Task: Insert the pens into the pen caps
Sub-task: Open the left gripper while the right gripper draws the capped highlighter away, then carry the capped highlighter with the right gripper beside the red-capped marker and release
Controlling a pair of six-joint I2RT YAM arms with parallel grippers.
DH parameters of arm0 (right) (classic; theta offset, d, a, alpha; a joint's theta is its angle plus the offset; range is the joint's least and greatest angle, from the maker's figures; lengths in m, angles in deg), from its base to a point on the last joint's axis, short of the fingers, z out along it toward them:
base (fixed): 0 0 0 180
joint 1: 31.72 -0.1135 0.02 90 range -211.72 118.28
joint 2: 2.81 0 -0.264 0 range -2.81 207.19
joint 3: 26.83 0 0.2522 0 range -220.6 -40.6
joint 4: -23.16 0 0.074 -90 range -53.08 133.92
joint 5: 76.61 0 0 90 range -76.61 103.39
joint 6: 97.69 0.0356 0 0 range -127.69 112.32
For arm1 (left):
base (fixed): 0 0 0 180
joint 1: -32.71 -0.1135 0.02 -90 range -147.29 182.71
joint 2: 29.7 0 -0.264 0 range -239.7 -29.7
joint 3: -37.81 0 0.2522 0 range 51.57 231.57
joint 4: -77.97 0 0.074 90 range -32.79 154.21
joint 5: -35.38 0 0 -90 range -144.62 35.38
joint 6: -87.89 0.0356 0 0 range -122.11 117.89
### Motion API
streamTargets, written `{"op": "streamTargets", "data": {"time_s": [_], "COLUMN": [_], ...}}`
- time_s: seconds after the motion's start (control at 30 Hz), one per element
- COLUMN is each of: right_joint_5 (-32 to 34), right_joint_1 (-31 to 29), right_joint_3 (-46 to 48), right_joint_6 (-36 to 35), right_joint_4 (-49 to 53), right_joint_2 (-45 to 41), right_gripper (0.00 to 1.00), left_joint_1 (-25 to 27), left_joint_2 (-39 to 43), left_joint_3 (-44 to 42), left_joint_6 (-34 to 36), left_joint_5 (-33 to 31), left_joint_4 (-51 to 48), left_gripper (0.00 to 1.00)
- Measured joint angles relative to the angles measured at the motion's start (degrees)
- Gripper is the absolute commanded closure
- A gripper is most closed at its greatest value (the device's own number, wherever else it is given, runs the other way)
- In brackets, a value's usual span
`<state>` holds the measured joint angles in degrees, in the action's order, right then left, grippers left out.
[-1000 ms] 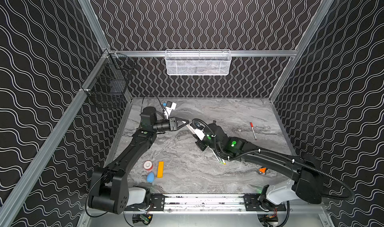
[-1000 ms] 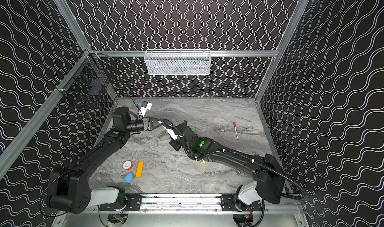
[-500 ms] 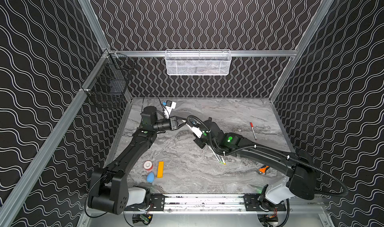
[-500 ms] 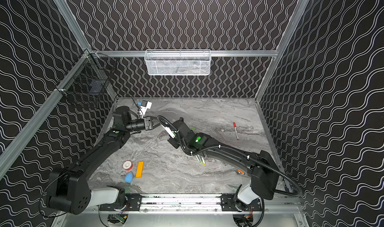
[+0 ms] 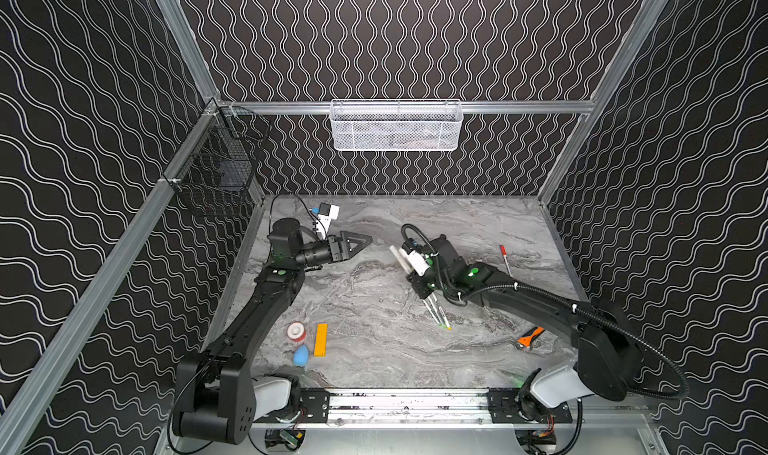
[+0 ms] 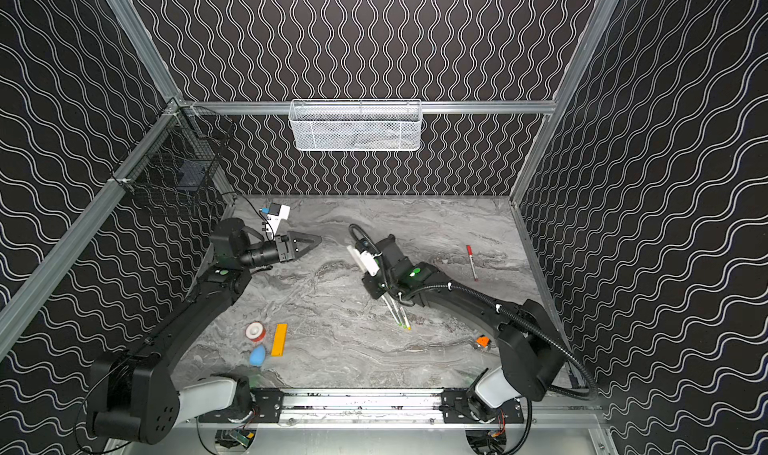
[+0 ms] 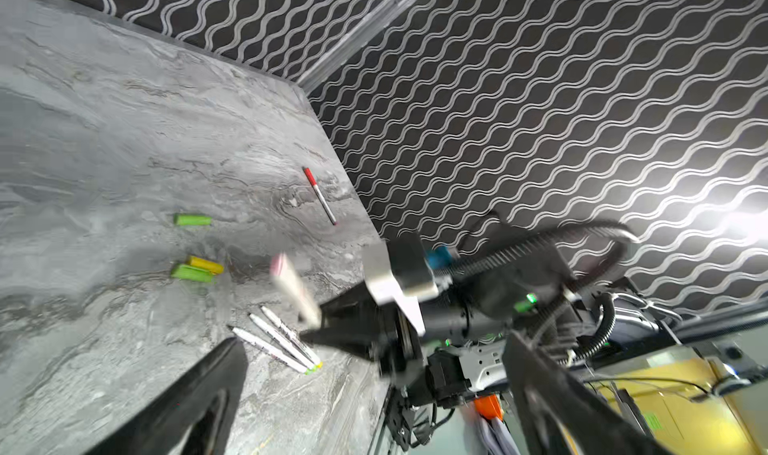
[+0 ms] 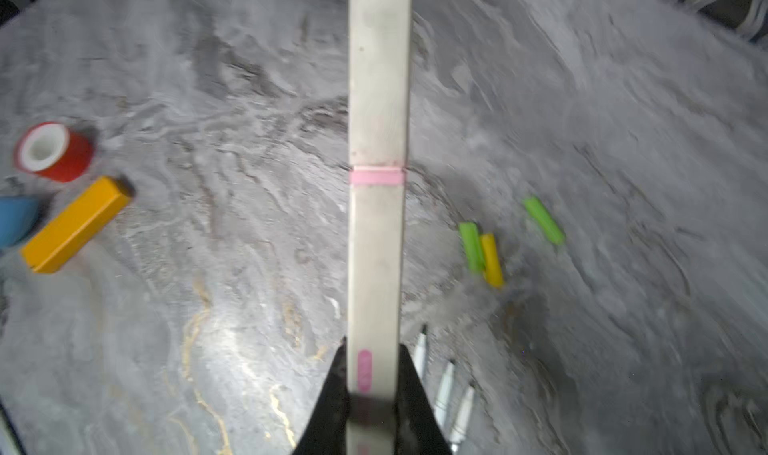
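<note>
My right gripper (image 8: 372, 349) is shut on a pale pen (image 8: 376, 141) with a pink ring and holds it above the table; the pen also shows in both top views (image 5: 400, 256) (image 6: 357, 257). My left gripper (image 5: 365, 239) is open and empty a short way left of that pen's free end, its fingers (image 7: 224, 369) wide apart. Three white pens (image 5: 436, 315) (image 8: 446, 386) lie side by side under the right arm. A red-capped pen (image 5: 505, 259) lies at the far right. Two green pen caps (image 7: 192, 220) (image 7: 191, 273) and a yellow pen cap (image 7: 206, 264) lie nearby, hidden by the arm in the top views.
A red tape roll (image 5: 296, 331), an orange-yellow bar (image 5: 320, 339) and a blue egg-shaped blob (image 5: 301, 354) sit at the front left. An orange-handled tool (image 5: 530, 335) lies front right. A white mesh basket (image 5: 397, 126) and a black wire basket (image 5: 216, 174) hang on the walls.
The two grippers met at the pen a second ago and now stand apart. The right arm has carried the pen to the right. The left gripper has drawn back slightly.
</note>
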<state>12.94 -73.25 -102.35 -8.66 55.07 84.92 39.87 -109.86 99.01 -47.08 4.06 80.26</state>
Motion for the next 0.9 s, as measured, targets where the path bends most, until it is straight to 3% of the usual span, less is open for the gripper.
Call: {"op": "streamTargets", "data": {"time_s": [0.3,0.4,0.67,0.9], "right_joint_5": [-0.5,2.5,9.7,18.4], "right_joint_1": [19.0,24.2,30.8,34.1], "right_joint_3": [-1.7,-3.2,-9.0,-12.2], "right_joint_6": [4.2,4.3,1.3,-0.1], "right_joint_4": [8.2,10.5,15.6,16.0], "right_joint_2": [7.6,11.6,21.9,25.3], "right_gripper": [0.93,0.91,0.87,0.76], "left_joint_1": [-0.3,-0.3,-0.3,-0.3], "left_joint_2": [-0.3,-0.3,-0.8,-1.2], "left_joint_3": [-0.2,-0.2,-0.3,-0.6], "left_joint_6": [0.2,0.2,0.1,-1.3], "left_joint_5": [-0.3,0.0,0.5,0.9], "left_joint_4": [-0.7,-0.7,0.3,1.8], "left_gripper": [0.01,0.01,0.01,0.01]}}
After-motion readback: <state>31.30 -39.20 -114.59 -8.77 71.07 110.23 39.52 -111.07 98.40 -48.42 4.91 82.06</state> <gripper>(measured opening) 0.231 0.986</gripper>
